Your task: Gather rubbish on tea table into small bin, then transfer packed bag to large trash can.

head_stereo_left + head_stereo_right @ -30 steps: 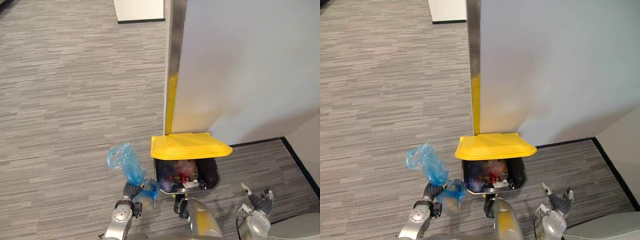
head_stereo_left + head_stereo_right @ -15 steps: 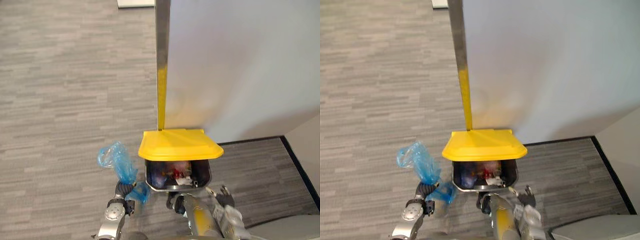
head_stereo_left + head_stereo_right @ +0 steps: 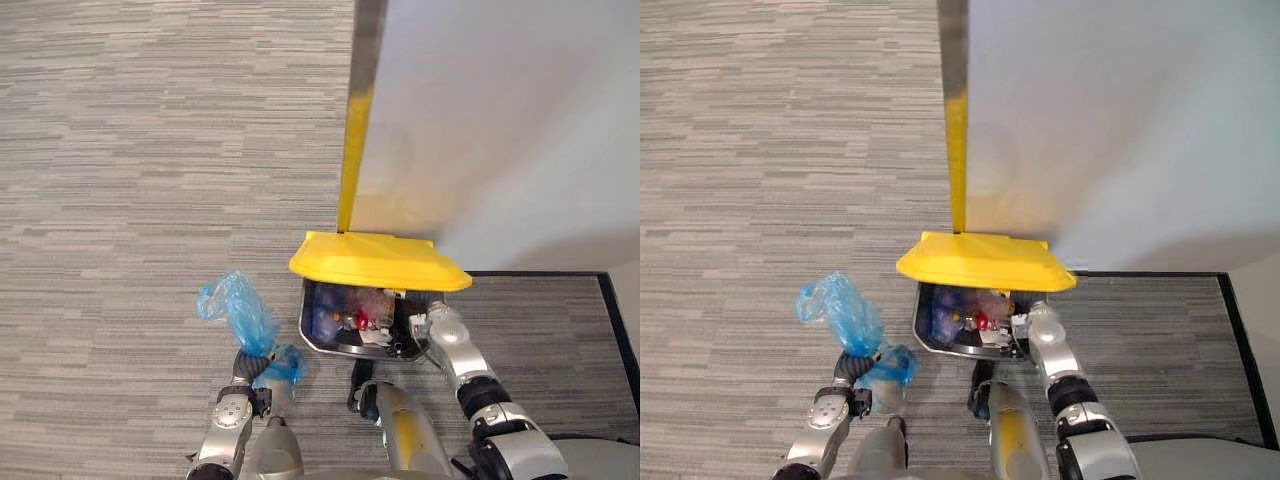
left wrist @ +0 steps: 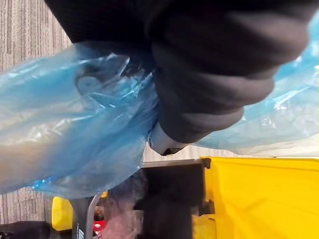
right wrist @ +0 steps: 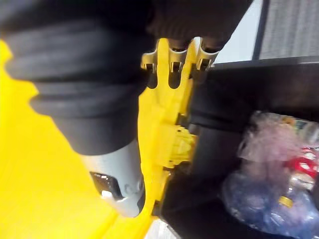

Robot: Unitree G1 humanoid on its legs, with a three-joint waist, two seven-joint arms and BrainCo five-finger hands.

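We record the large trash can as black-bodied, with a plain yellow lid. The rubbish inside the trash can is red, pink and blue. Left of the trash can, the plastic bag is translucent blue. The carpet around it is grey with fine streaks. Behind it, the wall is plain pale grey and the skirting black.

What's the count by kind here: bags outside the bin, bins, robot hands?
blue bag: 1, gripped in the left hand
trash can: 1, its yellow lid raised, rubbish inside
robot hands: 2, the left hand on the bag and the right hand at the lid's edge
Total: 4
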